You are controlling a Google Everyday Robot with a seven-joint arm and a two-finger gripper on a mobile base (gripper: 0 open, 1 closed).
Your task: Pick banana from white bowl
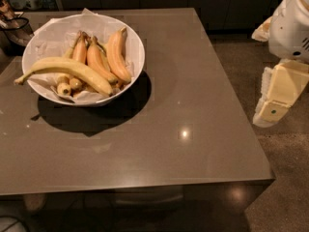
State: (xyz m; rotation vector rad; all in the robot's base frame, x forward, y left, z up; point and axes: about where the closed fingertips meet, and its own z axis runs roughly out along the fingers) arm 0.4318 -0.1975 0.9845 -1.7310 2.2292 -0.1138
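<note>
We are seeing the banana [67, 70] lying across the front of the bowl [136, 45], stem poking over its left rim, on the counter's [193, 129] far left. Our hand [273, 108] is hanging beyond the counter's right edge, well apart from the bowl; it is wide open.

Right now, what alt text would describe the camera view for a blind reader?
A long pale banana lies across a white bowl, its thin end past the left rim, beside shorter orange-yellow bananas. The bowl sits far left on a brown table; the robot's gripper hangs beyond the table's right edge.
</note>
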